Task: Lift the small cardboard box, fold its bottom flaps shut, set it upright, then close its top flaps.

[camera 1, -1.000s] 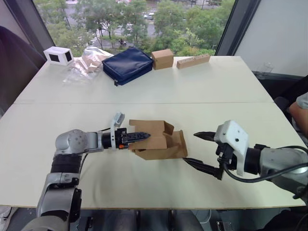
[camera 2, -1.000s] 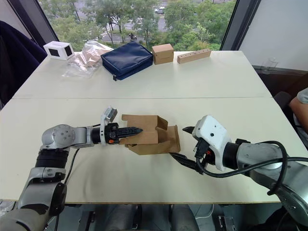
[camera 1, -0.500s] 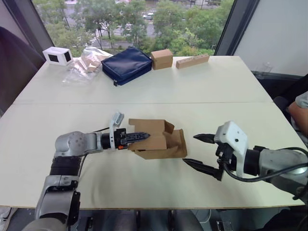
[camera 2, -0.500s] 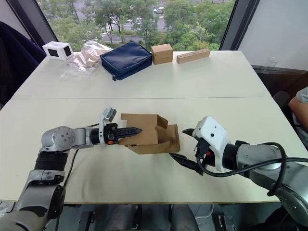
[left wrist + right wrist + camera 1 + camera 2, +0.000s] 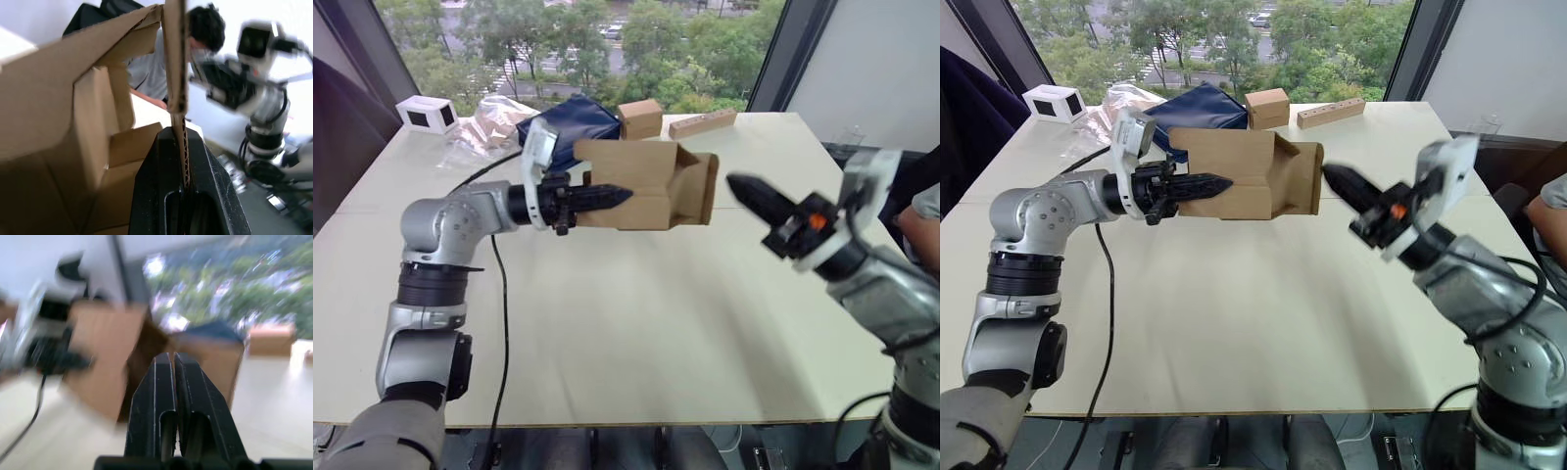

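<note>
The small cardboard box [image 5: 651, 191] hangs on its side well above the table [image 5: 626, 333]. My left gripper [image 5: 617, 196] is shut on one of its walls; in the left wrist view the corrugated edge [image 5: 183, 142] sits pinched between the black fingers. The flaps [image 5: 703, 188] at the end facing right stick out open, and I cannot tell whether they are the bottom flaps or the top flaps. My right gripper [image 5: 741, 186] is raised and shut on nothing, its tip a short gap from those flaps. In the right wrist view its gripper [image 5: 173, 360] points at the box [image 5: 112, 357].
At the far edge lie a navy pouch [image 5: 570, 110], a small brown cube box [image 5: 641, 117], a long wooden block with holes [image 5: 703, 123], a white box [image 5: 428, 114] and a plastic bag [image 5: 489, 122]. A person's arm [image 5: 925, 211] is at the right edge.
My left arm has lifted the box off the table and up toward the far side. My right gripper has gone from wide open to shut and risen to the box's flapped end.
</note>
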